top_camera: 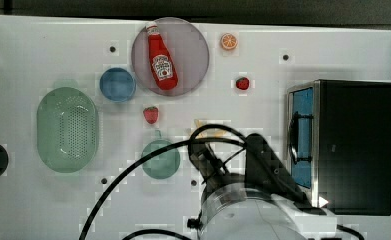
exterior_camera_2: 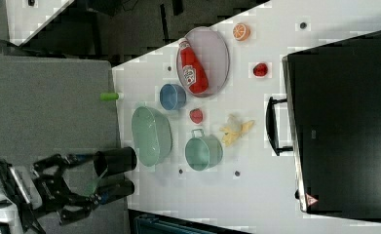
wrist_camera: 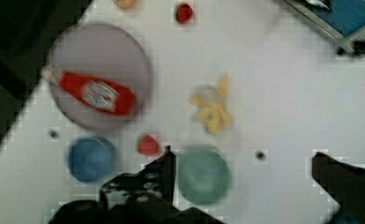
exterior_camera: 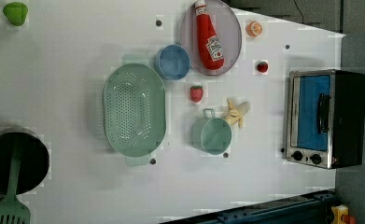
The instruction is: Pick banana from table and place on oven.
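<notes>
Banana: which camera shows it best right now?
The left view: the banana lies unobstructed beside the teal cup. The right view shows it whole too; the wrist view blurs it; the arm covers most of it in the top view.

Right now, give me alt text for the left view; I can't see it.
A peeled toy banana lies on the white table beside a teal cup, with the toaster oven at the left view's right. A green colander, blue bowl and ketchup bottle on a plate sit further left.
</notes>
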`<action>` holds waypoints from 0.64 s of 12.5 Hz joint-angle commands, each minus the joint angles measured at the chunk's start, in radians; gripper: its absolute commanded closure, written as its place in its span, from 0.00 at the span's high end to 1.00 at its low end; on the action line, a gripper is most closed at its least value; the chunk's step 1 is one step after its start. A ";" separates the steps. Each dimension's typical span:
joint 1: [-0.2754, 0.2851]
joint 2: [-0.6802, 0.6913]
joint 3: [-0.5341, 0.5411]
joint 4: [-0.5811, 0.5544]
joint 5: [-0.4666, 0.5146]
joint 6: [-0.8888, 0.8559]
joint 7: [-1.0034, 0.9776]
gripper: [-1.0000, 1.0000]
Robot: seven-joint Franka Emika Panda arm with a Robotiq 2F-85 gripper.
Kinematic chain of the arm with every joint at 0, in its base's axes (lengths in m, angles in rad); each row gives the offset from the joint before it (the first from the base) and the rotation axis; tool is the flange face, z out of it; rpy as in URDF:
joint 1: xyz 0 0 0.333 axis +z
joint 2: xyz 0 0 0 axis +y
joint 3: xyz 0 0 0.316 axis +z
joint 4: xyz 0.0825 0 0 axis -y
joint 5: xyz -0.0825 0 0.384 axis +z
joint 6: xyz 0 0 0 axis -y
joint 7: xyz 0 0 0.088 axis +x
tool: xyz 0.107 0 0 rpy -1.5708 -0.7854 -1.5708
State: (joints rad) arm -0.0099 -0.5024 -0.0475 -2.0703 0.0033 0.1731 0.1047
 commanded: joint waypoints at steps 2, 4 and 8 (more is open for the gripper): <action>0.000 0.157 0.013 -0.155 0.003 0.112 0.056 1.00; -0.001 0.218 0.012 -0.236 0.003 0.270 0.056 1.00; -0.002 0.397 0.010 -0.345 0.003 0.557 0.056 1.00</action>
State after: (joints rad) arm 0.0004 -0.0565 -0.0242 -2.3945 -0.0092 0.7046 0.1281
